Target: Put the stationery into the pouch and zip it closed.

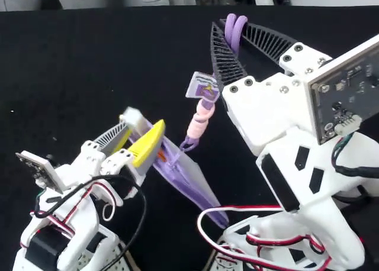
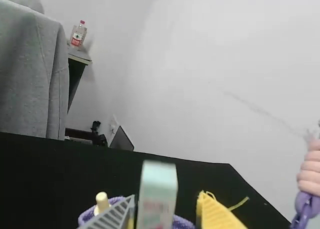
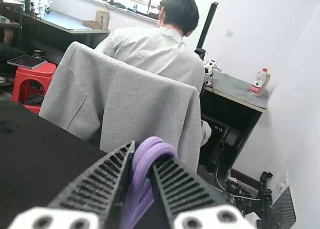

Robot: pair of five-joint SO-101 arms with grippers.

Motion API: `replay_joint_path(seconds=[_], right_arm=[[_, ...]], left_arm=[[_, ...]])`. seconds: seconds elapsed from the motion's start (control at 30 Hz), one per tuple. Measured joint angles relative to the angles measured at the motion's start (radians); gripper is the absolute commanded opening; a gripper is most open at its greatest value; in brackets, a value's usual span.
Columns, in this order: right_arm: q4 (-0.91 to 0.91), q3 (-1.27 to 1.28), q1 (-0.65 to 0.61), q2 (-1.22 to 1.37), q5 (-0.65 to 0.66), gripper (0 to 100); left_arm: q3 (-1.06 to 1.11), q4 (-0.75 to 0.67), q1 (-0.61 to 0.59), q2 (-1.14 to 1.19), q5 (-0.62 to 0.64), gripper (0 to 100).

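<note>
Above the black surface point(image 1: 71, 64), toward its near edge, the purple pouch point(image 1: 189, 179) hangs slanted from its loop point(image 1: 232, 28), which the right tool point(image 1: 234, 31) pinches, while a pale box point(image 1: 131, 117) sits at the left tool point(image 1: 139, 128), grip impossible to tell.

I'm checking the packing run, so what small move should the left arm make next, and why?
Probably lower the left gripper a little and let go: it is opening around a small pale box just above the purple pouch, whose loop the right gripper holds up. The box looks not yet inside.
</note>
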Motion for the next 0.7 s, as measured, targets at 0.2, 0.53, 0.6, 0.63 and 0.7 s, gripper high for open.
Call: replay_joint_path(seconds=[0.2, 0.53, 0.6, 0.63, 0.7], right_arm=[[0.0, 0.0, 0.0, 0.0, 0.0, 1.1], [0.0, 0.0, 0.005, 0.0, 0.0, 1.1], [0.0, 0.0, 0.015, 0.0, 0.0, 1.1], [0.0, 0.0, 0.025, 0.0, 0.0, 1.1], [0.0, 0.0, 0.043, 0.0, 0.0, 1.1]], left_arm=[[-0.029, 0.018, 0.002, 0.0, 0.0, 20], [-0.146, 0.029, -0.394, 0.003, -0.005, 20], [-0.149, 0.029, -0.468, 0.003, -0.005, 20], [-0.149, 0.029, -0.48, 0.003, -0.003, 20], [-0.149, 0.06, -0.493, 0.003, -0.005, 20]])
